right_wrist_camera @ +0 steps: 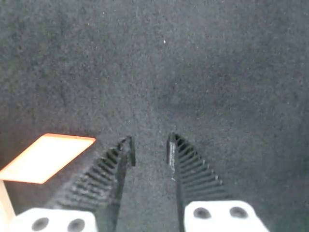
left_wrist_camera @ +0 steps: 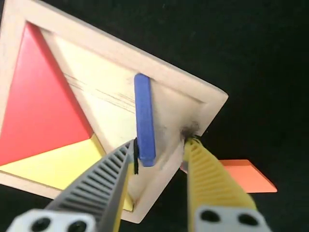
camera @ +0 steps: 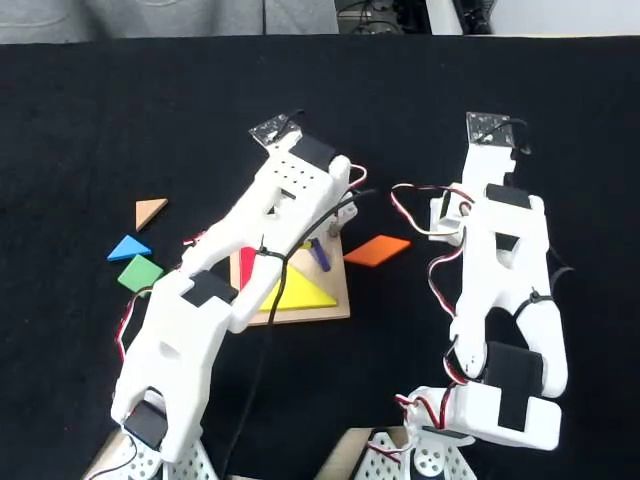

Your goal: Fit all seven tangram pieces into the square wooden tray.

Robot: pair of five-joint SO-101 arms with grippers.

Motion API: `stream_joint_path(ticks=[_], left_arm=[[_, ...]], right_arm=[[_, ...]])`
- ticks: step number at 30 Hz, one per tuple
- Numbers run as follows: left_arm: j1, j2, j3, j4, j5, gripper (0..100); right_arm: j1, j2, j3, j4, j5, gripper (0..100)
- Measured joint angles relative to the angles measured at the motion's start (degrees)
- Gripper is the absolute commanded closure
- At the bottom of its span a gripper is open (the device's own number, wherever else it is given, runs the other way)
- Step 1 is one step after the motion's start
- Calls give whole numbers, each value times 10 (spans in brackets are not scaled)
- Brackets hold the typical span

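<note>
Left gripper (left_wrist_camera: 161, 141), jaws spread, hangs over the wooden tray (left_wrist_camera: 111, 48). A blue piece (left_wrist_camera: 144, 118) stands on edge inside, beside 1 finger. A red triangle (left_wrist_camera: 41, 106) and a yellow triangle (left_wrist_camera: 63, 164) lie flat there. Right gripper (right_wrist_camera: 149, 145), jaws apart, hovers near the orange piece (right_wrist_camera: 46, 157).

The left arm (camera: 280, 200) is covering most of the wooden tray (camera: 310, 313) and the red piece (camera: 246, 265); the orange piece (right_wrist_camera: 46, 157) is fully in view.

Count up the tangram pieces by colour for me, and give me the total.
Red: 1, red triangle
Yellow: 1, yellow triangle
Blue: 2, blue triangle and dark blue piece
Orange: 1, orange parallelogram
Green: 1, green square
Tan: 1, tan triangle
Total: 7
</note>
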Motion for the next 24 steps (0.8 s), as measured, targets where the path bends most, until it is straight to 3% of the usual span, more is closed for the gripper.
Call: stream_joint_path(ticks=[14,19,21,24], left_arm=[[-33,4,-76,-46,-22,820],[-82,4,-185,63,-155,820],[-122,1,-244,122,-222,820],[-205,-29,-284,146,-328,820]], right_arm=[[0,0,0,0,0,885],[0,-8,0,10,0,889],[-5,-33,0,31,0,924],[-33,-91,0,60,0,989]])
